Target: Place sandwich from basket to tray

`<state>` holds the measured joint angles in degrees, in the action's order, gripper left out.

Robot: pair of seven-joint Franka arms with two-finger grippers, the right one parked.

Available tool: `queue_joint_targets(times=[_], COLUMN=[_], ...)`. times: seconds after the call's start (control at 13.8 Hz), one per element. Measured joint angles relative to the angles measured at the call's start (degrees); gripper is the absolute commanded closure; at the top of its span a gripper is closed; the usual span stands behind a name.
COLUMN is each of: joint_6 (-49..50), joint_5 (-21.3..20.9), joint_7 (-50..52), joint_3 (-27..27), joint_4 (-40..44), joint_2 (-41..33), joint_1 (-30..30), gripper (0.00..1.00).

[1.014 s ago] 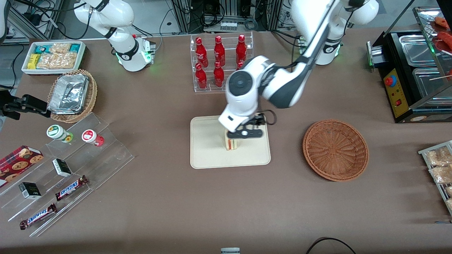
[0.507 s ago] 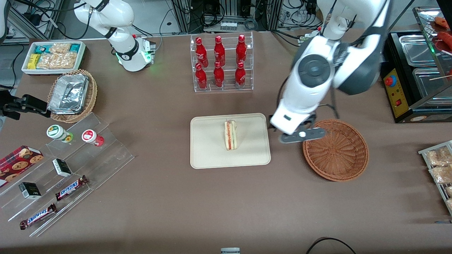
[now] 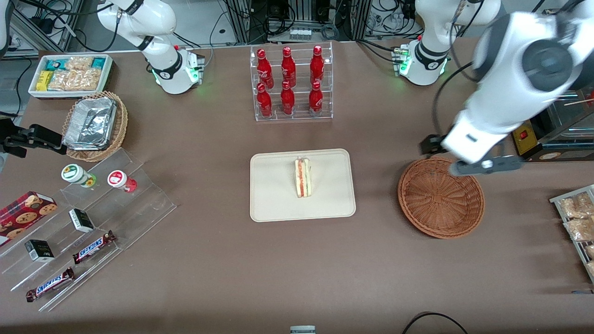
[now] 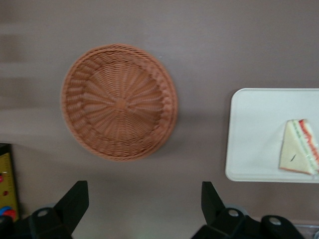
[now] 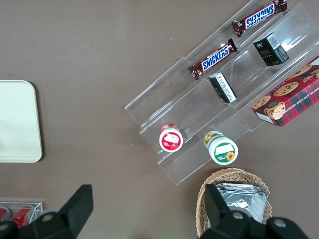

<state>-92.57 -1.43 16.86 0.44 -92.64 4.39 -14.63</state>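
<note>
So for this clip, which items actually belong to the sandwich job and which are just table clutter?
Job:
sandwich, lying on the tray
basket, nothing in it
left pincer, open, above the basket's rim

Clutter:
cola bottle rack
Snickers bars
foil containers
snack bin
cookie box

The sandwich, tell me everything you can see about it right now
The sandwich is a small triangular wedge of pale bread with a red-orange and green filling stripe along its cut edge. It looks whole and rests near the middle of the cream tray, touching only the tray. The basket toward the working arm's end holds nothing. The gripper, open, hangs above the basket's rim, well apart from the sandwich.
</note>
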Motion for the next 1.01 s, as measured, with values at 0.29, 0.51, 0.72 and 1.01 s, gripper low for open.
queue_joint_targets(times=[0.29,0.51,0.72,1.01], joint_6=[1.6,2.7,3.4,3.4], joint_5=[0.0,0.0,0.0,0.0], joint_7=[-5.7,-8.0,-11.3,-11.9], joint_3=[0.0,0.0,0.0,-0.1], joint_4=[-3.9,-4.3,-4.4,-4.3], joint_2=[-5.8,-7.5,-8.2,-8.4], joint_1=[4.4,6.0,8.8,9.7], gripper=[0.00,0.00,0.00,0.00])
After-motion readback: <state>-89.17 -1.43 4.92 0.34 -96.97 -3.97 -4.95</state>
